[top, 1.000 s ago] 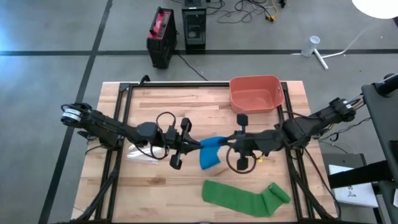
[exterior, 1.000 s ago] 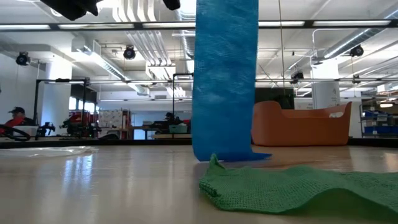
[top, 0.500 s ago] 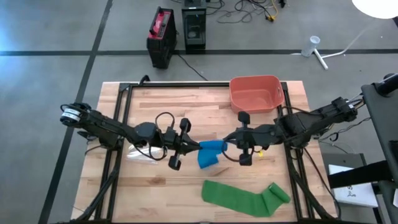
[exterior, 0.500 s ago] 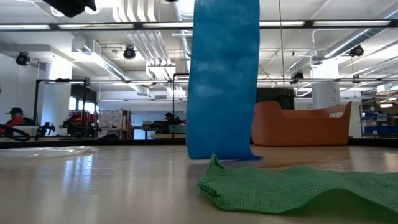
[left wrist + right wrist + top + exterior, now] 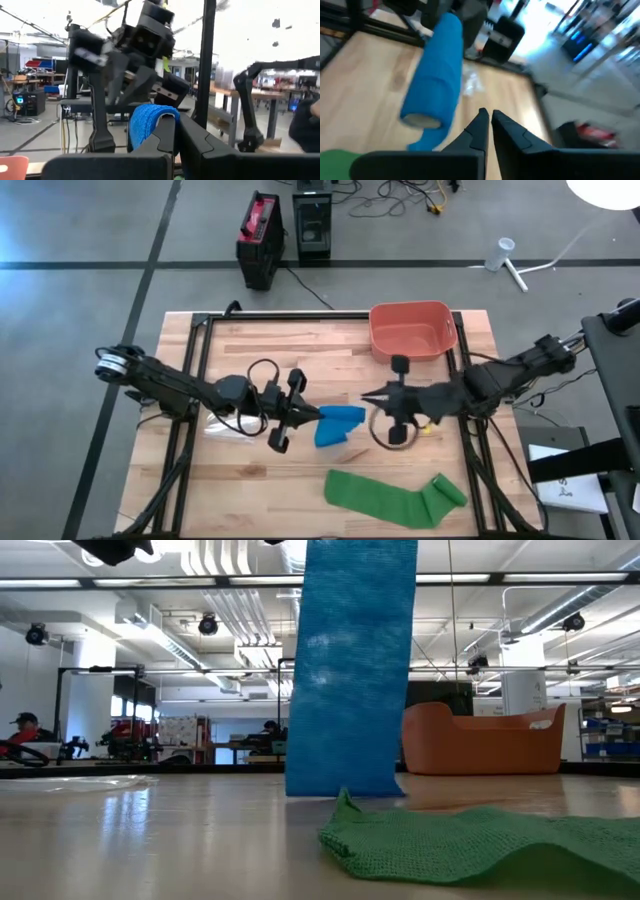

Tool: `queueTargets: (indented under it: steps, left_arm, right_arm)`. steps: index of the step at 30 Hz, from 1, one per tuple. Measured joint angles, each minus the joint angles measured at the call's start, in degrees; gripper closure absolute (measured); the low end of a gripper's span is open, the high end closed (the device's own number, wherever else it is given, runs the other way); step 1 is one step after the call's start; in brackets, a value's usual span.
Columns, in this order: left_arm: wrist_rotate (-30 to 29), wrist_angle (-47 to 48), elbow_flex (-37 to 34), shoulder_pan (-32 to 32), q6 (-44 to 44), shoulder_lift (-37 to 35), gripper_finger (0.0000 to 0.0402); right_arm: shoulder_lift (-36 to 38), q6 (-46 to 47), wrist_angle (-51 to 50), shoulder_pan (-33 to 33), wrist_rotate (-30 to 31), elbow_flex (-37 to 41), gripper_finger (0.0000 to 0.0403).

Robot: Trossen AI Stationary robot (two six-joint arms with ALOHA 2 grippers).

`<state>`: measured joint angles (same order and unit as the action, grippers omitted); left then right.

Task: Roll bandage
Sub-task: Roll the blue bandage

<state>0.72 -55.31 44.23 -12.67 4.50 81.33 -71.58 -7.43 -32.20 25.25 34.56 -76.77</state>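
Observation:
A blue bandage roll (image 5: 342, 417) hangs level above the table's middle, with my left gripper (image 5: 312, 418) shut on its left end. Its loose tail (image 5: 350, 670) drops straight down and its lower end (image 5: 340, 787) rests on the wood. In the right wrist view the roll (image 5: 437, 75) shows its free end face (image 5: 422, 120). My right gripper (image 5: 367, 394) stands a little right of the roll, shut (image 5: 487, 116), with nothing between its fingers. A green bandage (image 5: 395, 496) lies flat near the front edge, one end rolled up. My left gripper holds the blue roll by its left end (image 5: 145, 122), the shut fingers (image 5: 167, 132) coming level from the table's left and lying along the roll. The blue cloth curls over one fingertip. The roll is lifted clear and level; its tail hangs down to the table.
An orange bin (image 5: 410, 330) stands at the far right of the table. A clear plastic wrapper (image 5: 225, 428) lies under my left arm. The green bandage (image 5: 470, 840) lies in front of the hanging tail. A black frame runs along the table's edges.
My right gripper has drawn back from the roll's right end toward the table's right edge and now stands clear of it. The roll stays in my left gripper, and its hanging tail has drifted a little toward the table's left.

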Motion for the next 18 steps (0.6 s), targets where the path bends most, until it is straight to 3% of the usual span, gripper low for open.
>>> queueTargets:
  steps: [4,10,18]
  left_arm:
    - [-0.03,0.19,0.0,-0.02,0.75,-0.64,0.0401]
    - [0.13,-0.6,-0.05,-0.04,4.51,-0.74,0.0401]
    - [0.89,-1.08,-0.13,0.01,8.52,-0.96,0.0401]
  right_arm:
    - [-0.41,-4.84,3.21,4.36,5.87,0.26,0.0348]
    - [-2.82,-13.82,6.74,7.95,7.07,0.79,0.0299]
    - [-5.17,-20.89,7.7,9.74,12.41,0.78,0.0278]
